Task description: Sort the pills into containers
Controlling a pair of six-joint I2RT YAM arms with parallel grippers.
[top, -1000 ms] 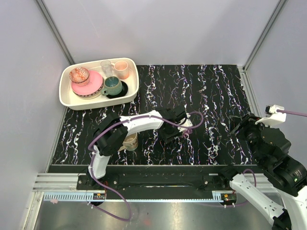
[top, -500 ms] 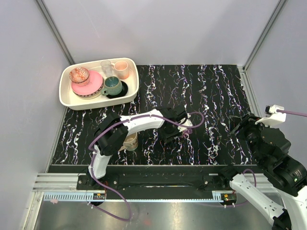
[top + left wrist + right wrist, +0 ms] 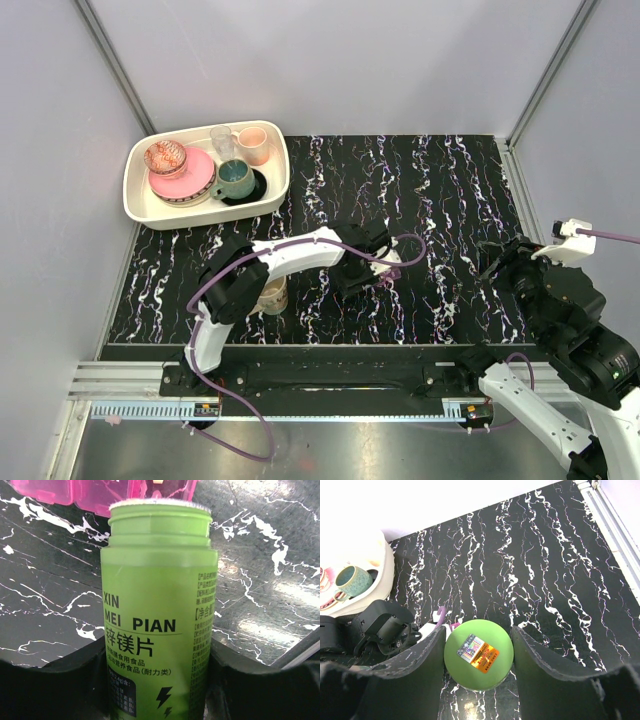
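Within left pincer (image 3: pixel 159 659), bottle (image 3: pixel 159 605) (cap (image 3: pixel 478 653): right)

Left arm (image 3: pixel 290 252) is stretched over the black tabletop (image 3: pixel 450 190), left tool (image 3: pixel 372 270) down near the middle, can't see what's in it. Beige mug (image 3: pixel 270 296) sits just beside that arm. Cream tray (image 3: pixel 135 200) of cups back left. Right tool (image 3: pixel 497 262) is off at the right side.

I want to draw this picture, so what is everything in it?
Bottle: one, lime green, open, in the left hand.
Cap: one, green, in the right hand.
Pill box: one, magenta, behind the bottle.
Mug: one, beige, beside the left arm.
Tray: one, cream, far left corner; holds pink plate, patterned bowl, clear glass, pink cup, teal mug.
Table: one, black, white-streaked.
Hands: two, black, each gripping.
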